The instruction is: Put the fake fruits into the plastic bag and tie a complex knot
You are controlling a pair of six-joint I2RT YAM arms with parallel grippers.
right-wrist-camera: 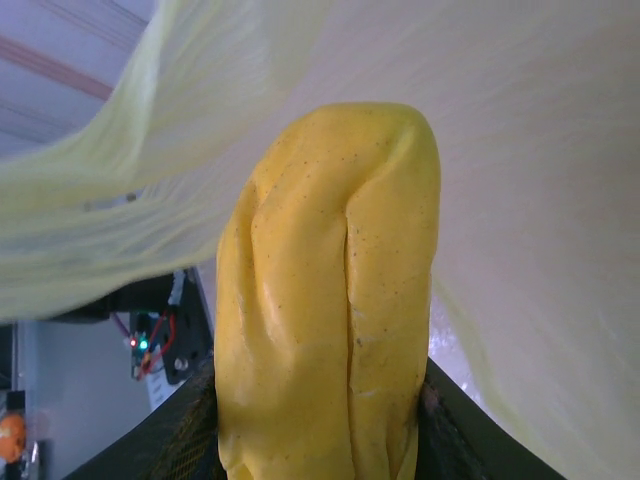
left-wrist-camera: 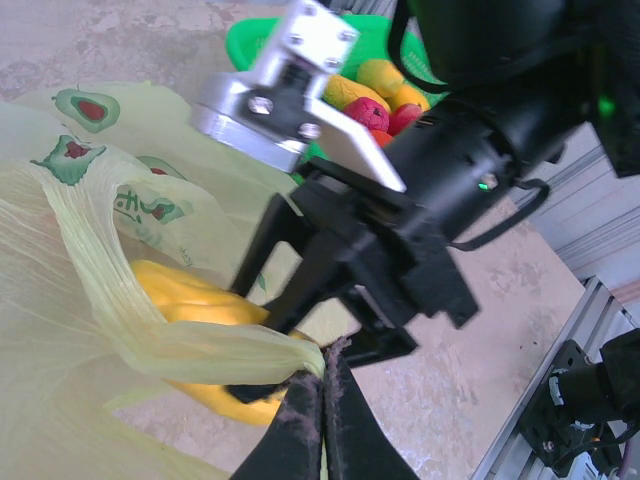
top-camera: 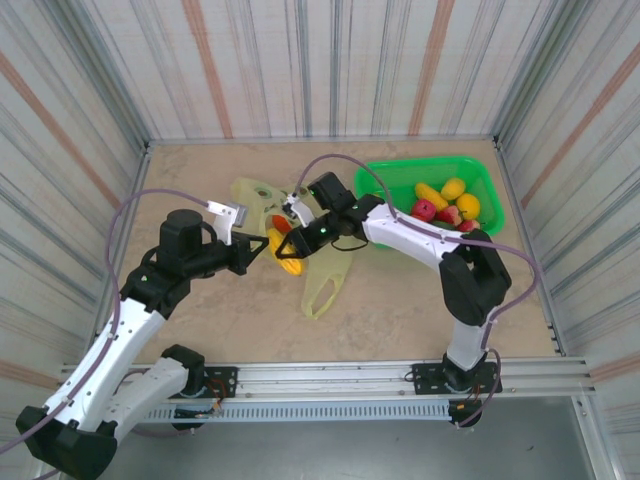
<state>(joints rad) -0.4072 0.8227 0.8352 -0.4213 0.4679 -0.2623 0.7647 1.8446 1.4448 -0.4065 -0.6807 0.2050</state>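
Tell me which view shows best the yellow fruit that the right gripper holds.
Right wrist: the yellow fruit is close and sharp, its front bare. Left wrist shows it partly under the bag. Top shows a small yellow patch.

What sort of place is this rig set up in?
Probably a lab robot cell, not a home or shop: striped walls box in a beige tabletop on three sides, with an aluminium mounting rail along its near edge.
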